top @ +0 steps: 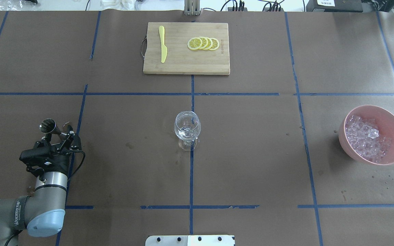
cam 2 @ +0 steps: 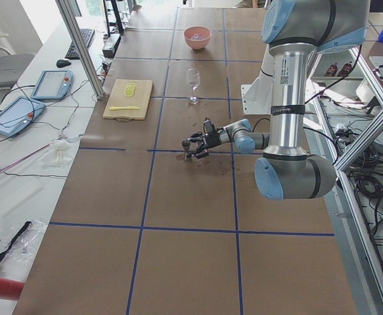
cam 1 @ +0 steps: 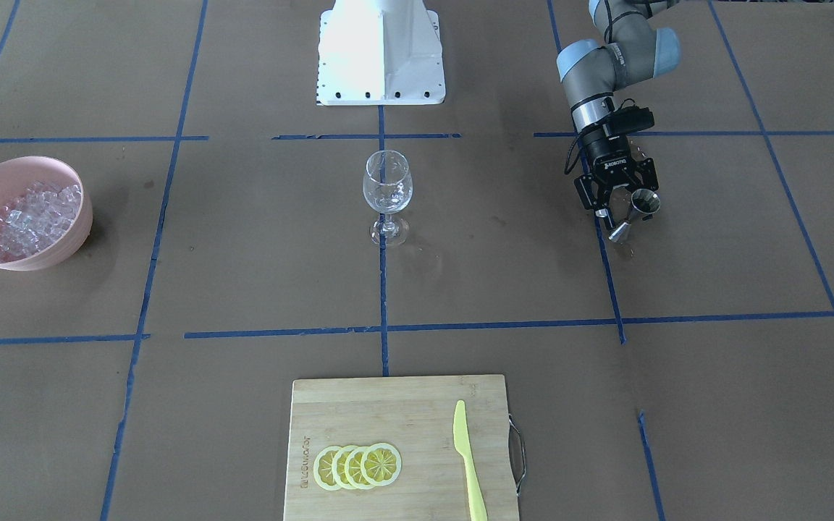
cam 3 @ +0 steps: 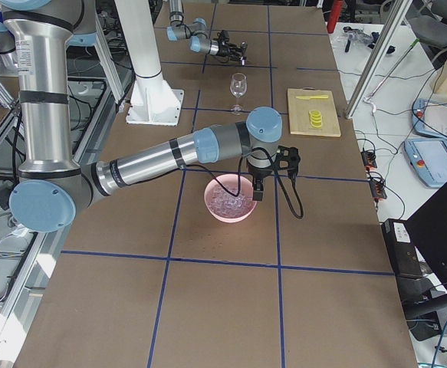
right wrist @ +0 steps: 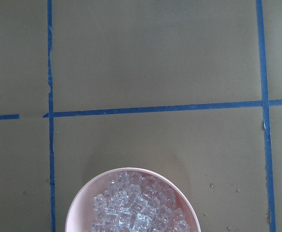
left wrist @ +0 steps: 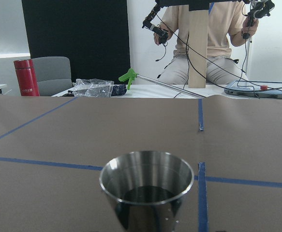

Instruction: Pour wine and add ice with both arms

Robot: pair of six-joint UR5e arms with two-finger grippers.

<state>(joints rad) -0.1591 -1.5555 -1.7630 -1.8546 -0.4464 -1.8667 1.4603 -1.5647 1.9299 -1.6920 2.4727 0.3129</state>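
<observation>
At right of the front-facing view, item one: left gripper [cam 1: 623,208], jaws closing around the waist of a metal measuring cup [cam 1: 635,214]. The cup stands on the table [cam 1: 504,275], its open mouth kept uppermost, probably so that whatever it carries stays in. The left wrist view shows a dark patch at the bottom, which may be liquid or only reflection.

Item two: wine glass [cam 1: 387,189], upright at the centre of the frame on a blue tape line. It is well apart from the cup and placed where either arm can reach it. Its contents are not clear. Pouring looks not yet begun.

Item three: ice [cam 1: 33,217], a heap of clear cubes in a pink bowl [cam 1: 69,242] at the left edge of the frame.

Item four: right gripper [cam 3: 258,190], shown only in the right side view, poised directly over the bowl, presumably to pick up a cube. Its jaws are wide apart, and no fingers show in its own wrist view.

Item five: cutting board [cam 1: 388,405] at the bottom centre, bearing four overlapped lemon slices [cam 1: 357,465] and a yellow knife [cam 1: 469,463], neither near an arm.
</observation>
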